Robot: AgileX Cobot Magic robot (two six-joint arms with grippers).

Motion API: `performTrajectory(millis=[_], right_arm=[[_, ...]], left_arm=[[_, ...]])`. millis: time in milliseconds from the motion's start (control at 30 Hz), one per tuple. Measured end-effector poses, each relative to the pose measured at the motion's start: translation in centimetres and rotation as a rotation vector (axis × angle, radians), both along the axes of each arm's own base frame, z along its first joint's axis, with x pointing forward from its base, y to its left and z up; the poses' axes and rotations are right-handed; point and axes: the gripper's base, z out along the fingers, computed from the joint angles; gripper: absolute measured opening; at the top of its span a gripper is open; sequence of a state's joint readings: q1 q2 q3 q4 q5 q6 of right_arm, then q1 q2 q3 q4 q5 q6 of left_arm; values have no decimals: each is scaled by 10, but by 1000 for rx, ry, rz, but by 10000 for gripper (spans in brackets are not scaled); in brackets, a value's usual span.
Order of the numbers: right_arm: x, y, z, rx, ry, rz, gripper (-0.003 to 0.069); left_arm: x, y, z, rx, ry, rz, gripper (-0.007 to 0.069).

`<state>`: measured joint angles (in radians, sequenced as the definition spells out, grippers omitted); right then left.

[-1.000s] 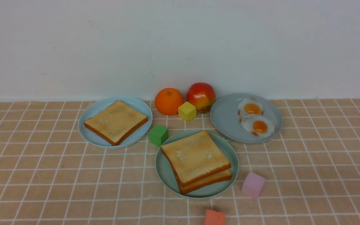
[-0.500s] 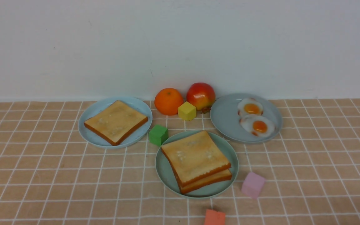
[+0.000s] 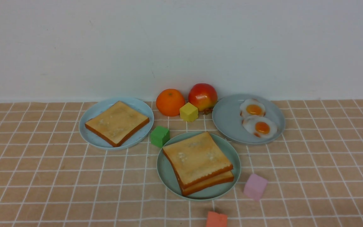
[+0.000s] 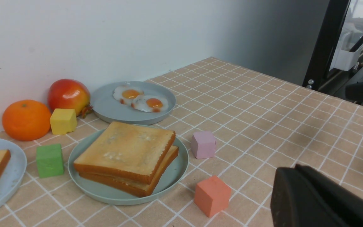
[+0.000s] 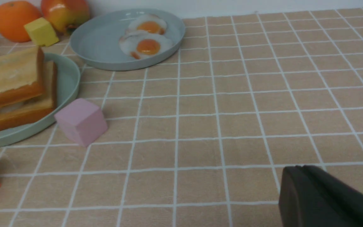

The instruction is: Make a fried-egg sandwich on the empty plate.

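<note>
The fried-egg sandwich (image 3: 197, 160) is two stacked toast slices on the mint-green plate (image 3: 165, 178) at the front middle. The egg between the slices is hidden. The sandwich (image 4: 124, 151) and plate (image 4: 176, 170) also show in the left wrist view, and the sandwich (image 5: 11, 85) and plate (image 5: 69, 78) in the right wrist view. Neither gripper shows in the front view. My left gripper (image 4: 290, 171) is shut and empty above the cloth, away from the plate. My right gripper (image 5: 295, 171) is shut and empty over bare cloth right of the plate.
A light-blue plate (image 3: 88, 134) holds one toast slice (image 3: 117, 123). A grey-blue plate (image 3: 227, 121) holds two fried eggs (image 3: 258, 126). An orange (image 3: 170, 102), an apple (image 3: 202, 96) and yellow (image 3: 188, 112), green (image 3: 159, 136), pink (image 3: 255, 186) and orange-red (image 3: 216, 219) cubes lie around.
</note>
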<state>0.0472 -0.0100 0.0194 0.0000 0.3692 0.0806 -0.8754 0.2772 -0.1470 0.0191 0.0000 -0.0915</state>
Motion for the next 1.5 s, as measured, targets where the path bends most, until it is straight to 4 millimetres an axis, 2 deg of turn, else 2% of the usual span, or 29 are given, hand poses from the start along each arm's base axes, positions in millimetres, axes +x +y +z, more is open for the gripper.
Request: performTrajectory(millis=[900, 1033, 1067, 1100, 1133, 1233, 1267, 1333, 1433, 1500], right_arm=[[0, 1, 0, -9, 5, 17, -6], [0, 1, 0, -9, 5, 17, -2], [0, 1, 0, -9, 6, 17, 0], [0, 1, 0, -9, 6, 17, 0], [0, 1, 0, -9, 6, 17, 0], [0, 1, 0, -9, 6, 17, 1], [0, 1, 0, -9, 6, 17, 1], [0, 1, 0, -9, 6, 17, 3], [0, 1, 0, -9, 6, 17, 6], [0, 1, 0, -9, 6, 17, 8]], left_arm=[[0, 0, -1, -2, -3, 0, -4], [4, 8, -6, -40, -25, 101, -13], [6, 18, -8, -74, -40, 221, -13], [7, 19, -9, -74, -38, 235, -13], [6, 29, -12, -101, -67, 359, -13], [3, 46, -23, -142, -96, 582, -13], [3, 47, -24, -144, -96, 596, -13], [4, 56, -39, -164, -31, 752, -13], [4, 59, -51, -161, 105, 829, -13], [2, 60, -68, -101, 278, 854, -13]])
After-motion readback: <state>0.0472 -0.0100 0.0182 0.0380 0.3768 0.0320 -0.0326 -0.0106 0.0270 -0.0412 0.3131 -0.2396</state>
